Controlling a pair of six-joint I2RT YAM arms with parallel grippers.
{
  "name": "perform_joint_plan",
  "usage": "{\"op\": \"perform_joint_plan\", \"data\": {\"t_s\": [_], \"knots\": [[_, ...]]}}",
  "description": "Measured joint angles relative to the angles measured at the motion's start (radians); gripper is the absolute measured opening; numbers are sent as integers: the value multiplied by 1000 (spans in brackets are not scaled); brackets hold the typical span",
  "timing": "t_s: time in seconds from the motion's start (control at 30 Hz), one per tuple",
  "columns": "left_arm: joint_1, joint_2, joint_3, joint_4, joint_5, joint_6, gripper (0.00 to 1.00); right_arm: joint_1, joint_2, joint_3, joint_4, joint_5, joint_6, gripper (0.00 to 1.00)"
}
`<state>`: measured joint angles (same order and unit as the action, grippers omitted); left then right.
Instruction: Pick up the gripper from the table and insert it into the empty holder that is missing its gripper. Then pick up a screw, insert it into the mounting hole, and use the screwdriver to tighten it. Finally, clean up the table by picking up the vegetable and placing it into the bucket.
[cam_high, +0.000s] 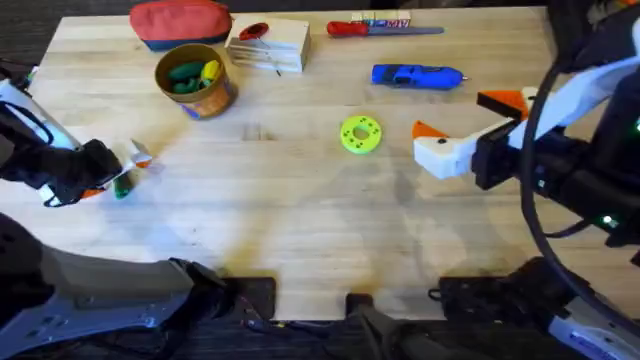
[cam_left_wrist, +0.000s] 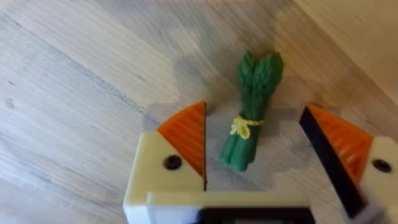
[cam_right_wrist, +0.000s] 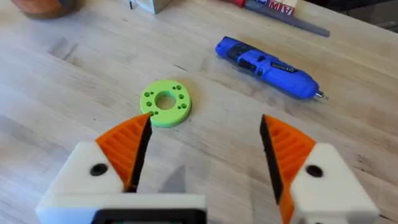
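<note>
The vegetable (cam_left_wrist: 252, 112), a small green asparagus bundle tied with yellow, lies flat on the wood at the table's left. My left gripper (cam_left_wrist: 258, 142) is open and straddles it, one orange pad on each side; from above, that gripper (cam_high: 128, 170) hangs over the vegetable (cam_high: 122, 186). The yellow-orange bucket (cam_high: 195, 80) stands at the back left with green and yellow toys inside. The blue screwdriver (cam_high: 418, 76) lies at the back right, beyond my open, empty right gripper (cam_high: 462, 114), whose wrist view looks toward it (cam_right_wrist: 267, 65). The loose gripper, an empty holder and a screw are out of view.
A lime-green disc with holes (cam_high: 360, 135) lies mid-table, just ahead of the right fingers (cam_right_wrist: 127, 146). Along the back edge are a red pouch (cam_high: 180, 22), a wooden block (cam_high: 268, 45) and a slim red-handled file (cam_high: 385, 28).
</note>
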<state>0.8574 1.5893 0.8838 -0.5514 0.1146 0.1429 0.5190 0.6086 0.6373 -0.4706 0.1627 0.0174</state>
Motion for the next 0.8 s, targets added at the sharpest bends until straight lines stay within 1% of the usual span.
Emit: {"op": "perform_joint_plan", "data": {"t_s": [0.1, 0.13, 0.2, 0.3, 0.33, 0.37, 0.47, 0.5, 0.53, 0.57, 0.6, 0.8], "knots": [[1, 0, 2, -2, -2, -10, 933, 0, 0, 0, 0, 0, 0, 990], [1, 0, 2, -1, -3, -14, 884, 0, 0, 0, 0, 0, 0, 990], [1, 0, 2, -1, -6, -16, 730, 0, 0, 0, 0, 0, 0, 991], [1, 0, 2, 0, -6, -23, 431, 0, 0, 0, 0, 0, 0, 991], [1, 0, 1, 2, -6, -26, 354, 0, 0, 0, 0, 0, 0, 991], [1, 0, 2, 3, -6, -24, 295, 0, 0, 0, 0, 0, 0, 991], [1, 0, 2, 7, -5, -25, 199, 0, 0, 0, 0, 0, 0, 991], [1, 0, 2, 7, -1, -26, 144, 0, 0, 0, 0, 0, 0, 991], [1, -1, 3, 7, 5, -27, 50, 0, 0, 0, 0, 0, 0, 991], [0, -1, 4, 8, 7, -26, 22, 0, 0, 0, 0, 0, 0, 991], [0, -1, 4, 8, 9, -27, 18, 0, 0, 0, 0, 0, 0, 991], [-1, -10, 6, -5, 0, -28, 20, 0, 0, 0, 1, 0, 0, 992]]}}
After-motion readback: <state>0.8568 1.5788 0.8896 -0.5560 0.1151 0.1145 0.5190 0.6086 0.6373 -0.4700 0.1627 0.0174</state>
